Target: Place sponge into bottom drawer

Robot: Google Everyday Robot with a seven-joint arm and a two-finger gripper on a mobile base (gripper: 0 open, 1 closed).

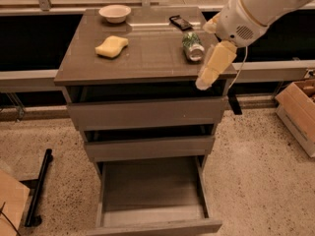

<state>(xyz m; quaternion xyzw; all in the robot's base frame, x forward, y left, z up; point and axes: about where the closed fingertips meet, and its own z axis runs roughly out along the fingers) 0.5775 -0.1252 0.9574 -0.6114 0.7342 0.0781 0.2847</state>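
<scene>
The pale yellow sponge (pixel 111 46) lies on the left part of the cabinet top, in front of the white bowl (pixel 114 13). The bottom drawer (pixel 152 220) is pulled out and its grey-brown inside is bare. My gripper (pixel 204 81) hangs from the white arm (pixel 251 11) at the cabinet top's right front edge, pointing down and to the left. It is just to the right of the green-labelled can (pixel 192 45) and well to the right of the sponge. It holds nothing that I can see.
A dark flat object (pixel 180 22) lies behind the can. The two upper drawers (pixel 147 113) are slightly ajar. A cardboard box (pixel 300 109) stands on the floor at the right. A black bar (pixel 38 188) and a wooden board (pixel 10 203) lie at the lower left.
</scene>
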